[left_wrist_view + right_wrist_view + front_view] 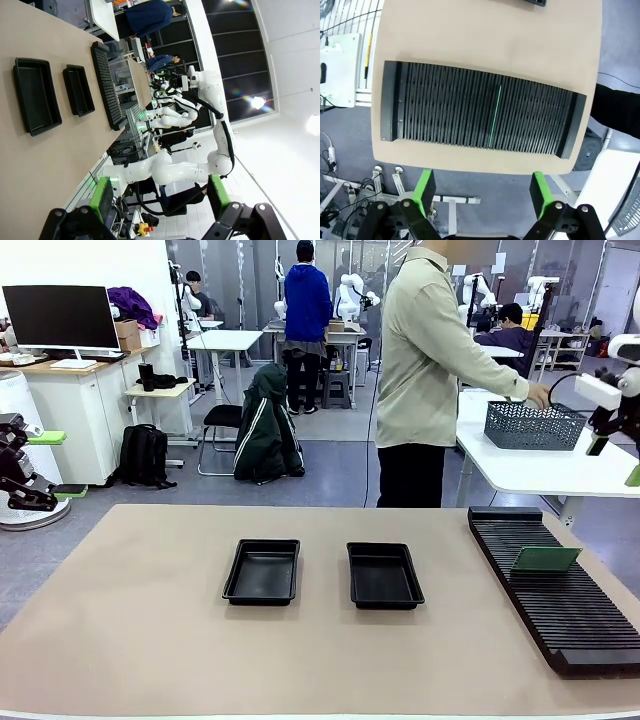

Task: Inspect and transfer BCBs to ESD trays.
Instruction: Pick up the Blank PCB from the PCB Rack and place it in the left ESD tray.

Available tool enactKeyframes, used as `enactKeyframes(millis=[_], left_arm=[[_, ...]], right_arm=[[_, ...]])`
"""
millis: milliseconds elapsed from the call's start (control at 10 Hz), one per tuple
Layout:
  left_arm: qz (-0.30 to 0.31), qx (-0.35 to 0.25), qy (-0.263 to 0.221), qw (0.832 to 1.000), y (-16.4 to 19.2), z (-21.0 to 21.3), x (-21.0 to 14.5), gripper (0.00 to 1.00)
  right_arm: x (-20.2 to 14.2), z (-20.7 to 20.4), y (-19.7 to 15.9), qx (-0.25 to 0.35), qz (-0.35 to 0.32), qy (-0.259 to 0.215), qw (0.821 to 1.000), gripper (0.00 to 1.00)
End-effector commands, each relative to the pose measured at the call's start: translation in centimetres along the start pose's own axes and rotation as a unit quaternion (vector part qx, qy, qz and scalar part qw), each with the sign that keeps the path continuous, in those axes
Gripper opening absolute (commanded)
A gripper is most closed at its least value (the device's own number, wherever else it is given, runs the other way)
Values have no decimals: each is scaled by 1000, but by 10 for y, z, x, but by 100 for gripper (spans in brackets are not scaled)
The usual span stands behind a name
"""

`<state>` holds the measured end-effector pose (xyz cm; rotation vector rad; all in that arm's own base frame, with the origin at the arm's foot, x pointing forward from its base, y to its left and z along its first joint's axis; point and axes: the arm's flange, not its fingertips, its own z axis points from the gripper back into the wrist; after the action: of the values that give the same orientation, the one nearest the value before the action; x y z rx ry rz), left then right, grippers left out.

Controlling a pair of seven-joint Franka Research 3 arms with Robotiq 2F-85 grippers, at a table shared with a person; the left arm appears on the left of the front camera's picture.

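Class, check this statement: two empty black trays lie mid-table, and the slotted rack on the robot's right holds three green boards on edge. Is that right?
Wrong in one respect: the slotted rack holds one green board, not three, as the front view shows. The two black trays do lie empty mid-table.

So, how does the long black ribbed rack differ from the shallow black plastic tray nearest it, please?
The rack is far longer than the tray. The rack is slotted; the tray has a smooth floor. The rack holds a green circuit board on edge; the tray is empty. Both are black.
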<state>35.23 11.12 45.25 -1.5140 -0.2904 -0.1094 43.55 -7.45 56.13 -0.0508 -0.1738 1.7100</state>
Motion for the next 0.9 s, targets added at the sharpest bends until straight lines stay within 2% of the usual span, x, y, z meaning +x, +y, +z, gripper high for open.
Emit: enactKeyframes(millis=[0, 500, 800], left_arm=[[0, -2, -2, 1000, 0, 1, 0, 100], [0, -2, -2, 1000, 0, 1, 0, 100], [0, -2, -2, 1000, 0, 1, 0, 100]], right_arm=[[-2, -31, -4, -9, 5, -1, 1000, 100], [-5, -109, -11, -13, 6, -18, 1000, 100], [-3, -149, -16, -38, 14, 3, 999, 100]])
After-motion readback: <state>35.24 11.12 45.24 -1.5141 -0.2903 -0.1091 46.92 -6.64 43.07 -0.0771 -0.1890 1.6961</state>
